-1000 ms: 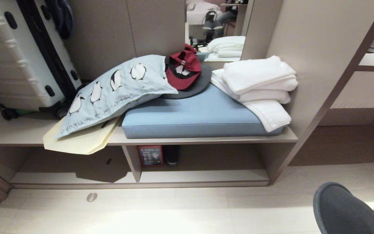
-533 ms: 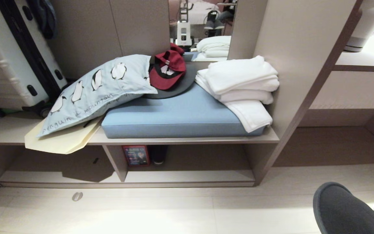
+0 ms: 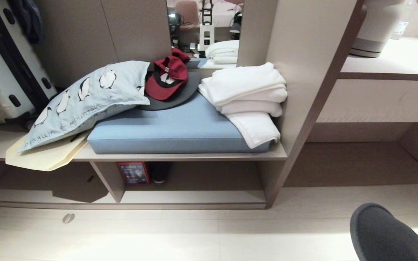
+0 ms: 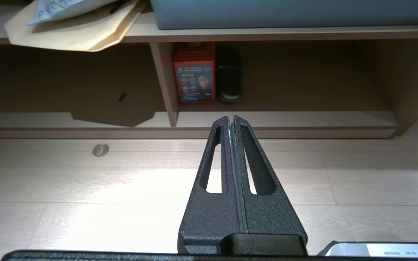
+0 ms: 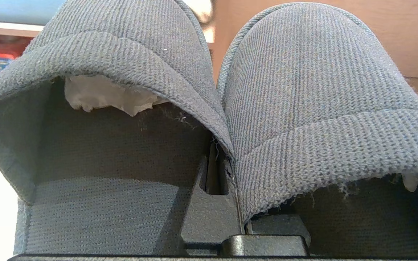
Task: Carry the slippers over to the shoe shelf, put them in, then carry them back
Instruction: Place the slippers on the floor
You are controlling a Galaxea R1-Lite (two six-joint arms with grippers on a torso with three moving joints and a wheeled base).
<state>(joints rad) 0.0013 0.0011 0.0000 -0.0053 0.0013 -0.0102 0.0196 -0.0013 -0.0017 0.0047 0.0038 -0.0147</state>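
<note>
The whole head view has slid left since a second ago, so the robot is turning or driving, not the furniture moving. The slippers [image 3: 394, 235] ride at five o'clock in the head view, their inner edges pinched together in the closed right pincer [image 5: 227, 170]. The left pincer [image 4: 230, 123] is shut and empty, aimed at the shoe shelf [image 3: 194, 197] at seven o'clock. Judged: still carrying; placement has not begun.
</note>
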